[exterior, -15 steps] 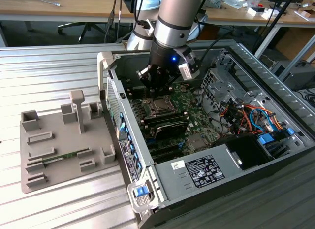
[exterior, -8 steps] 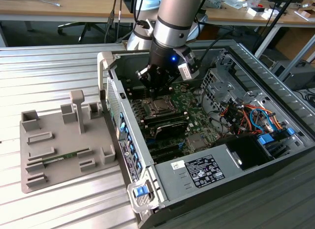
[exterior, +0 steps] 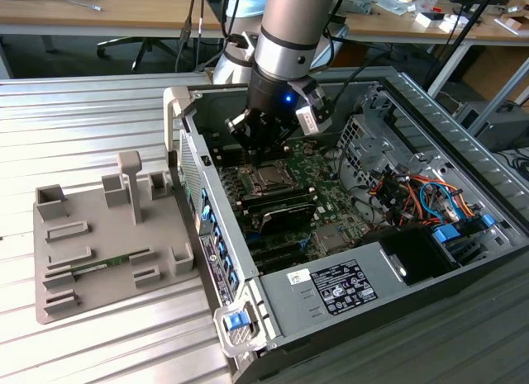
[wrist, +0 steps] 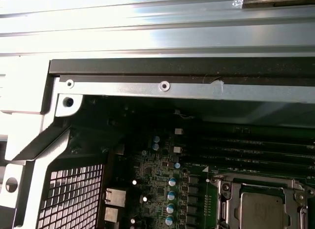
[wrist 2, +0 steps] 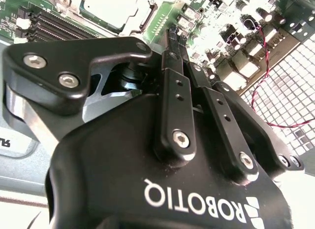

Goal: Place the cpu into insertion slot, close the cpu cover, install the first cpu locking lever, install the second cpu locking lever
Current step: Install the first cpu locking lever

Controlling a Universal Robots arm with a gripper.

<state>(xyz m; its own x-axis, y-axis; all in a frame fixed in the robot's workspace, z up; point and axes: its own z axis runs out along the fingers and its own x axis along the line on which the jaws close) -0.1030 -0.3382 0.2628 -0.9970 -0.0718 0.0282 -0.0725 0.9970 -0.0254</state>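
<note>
Hanging just over the green motherboard (exterior: 318, 204) inside the open computer case (exterior: 463, 136), the gripper (exterior: 258, 139) has its fingers (wrist 2: 173, 56) pressed together, clenched on nothing (white lettering runs across its black body in the second wrist view). The cpu (exterior: 269, 177) already lies in the insertion slot (exterior: 266, 186) on that board, just below the fingertips, with the cpu cover (wrist: 261, 182) framing its grey top. A grey tray (exterior: 99, 235) sits outside the case, beside its wall.
</note>
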